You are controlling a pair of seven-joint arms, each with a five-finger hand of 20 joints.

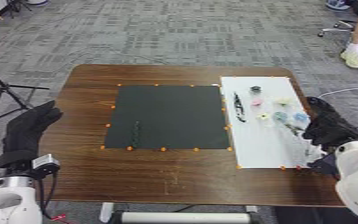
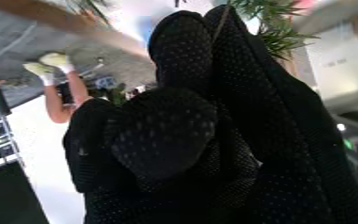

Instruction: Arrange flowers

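Brown wooden tabletop carries a white sheet; on it, the pale-blue flower lies just left of the black-gloved right hand, the nearer one, whose grip I cannot tell.

The table is brown; at three o'clock from the black mat, the white sheet bears pink and blue flowers.

An office-like lab, with grey carpet, a wheeled chair and a tripod.
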